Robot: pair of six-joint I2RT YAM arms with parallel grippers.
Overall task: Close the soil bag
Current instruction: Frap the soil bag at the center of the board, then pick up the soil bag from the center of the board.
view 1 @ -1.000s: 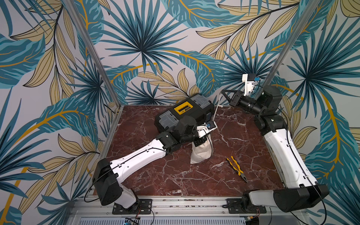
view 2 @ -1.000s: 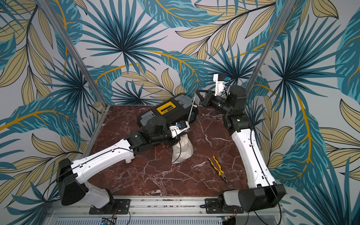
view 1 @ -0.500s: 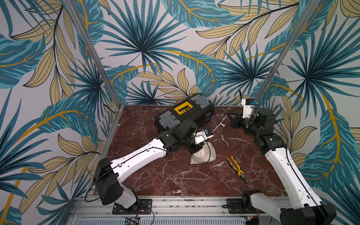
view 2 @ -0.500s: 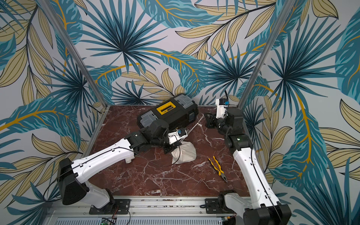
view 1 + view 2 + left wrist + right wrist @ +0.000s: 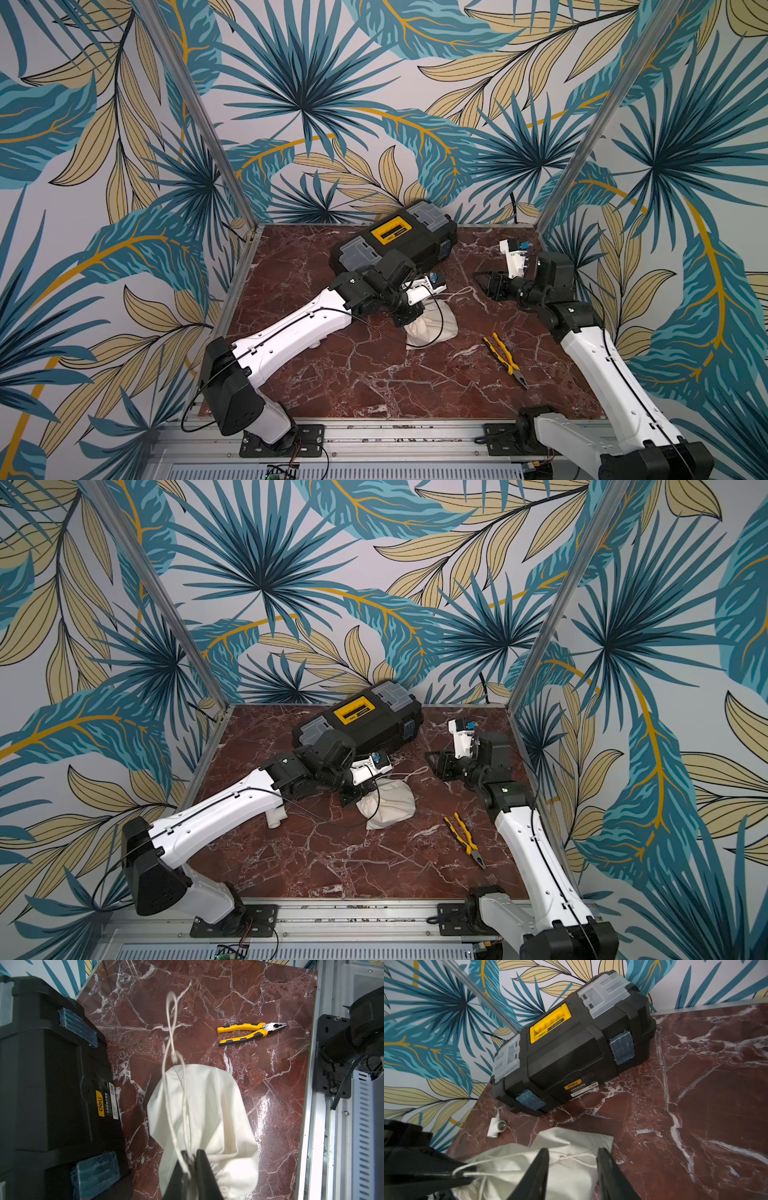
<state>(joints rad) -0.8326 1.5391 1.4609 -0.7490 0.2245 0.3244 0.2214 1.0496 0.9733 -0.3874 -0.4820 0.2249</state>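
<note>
The soil bag (image 5: 434,326) (image 5: 395,802), a cream cloth sack, lies slumped on the marble table in both top views. My left gripper (image 5: 409,320) (image 5: 191,1165) is shut on its gathered mouth, where the cloth is bunched tight. The thin white cord (image 5: 171,1028) (image 5: 463,291) trails loose from the mouth over the bag and onto the table. My right gripper (image 5: 484,279) (image 5: 573,1152) hovers open just beyond the bag's far end, jaws well apart, nothing between them. The cord (image 5: 577,1156) lies on the cloth below it.
A black toolbox (image 5: 395,245) (image 5: 571,1049) with a yellow handle stands at the back, close behind the bag. Yellow-handled pliers (image 5: 505,359) (image 5: 249,1031) lie front right. A small white pipe fitting (image 5: 276,816) (image 5: 495,1127) sits under my left arm.
My right gripper came down from high at the back, where it held the cord taut, and opened, dropping the cord. The bag went from hanging upright to lying on the table.
</note>
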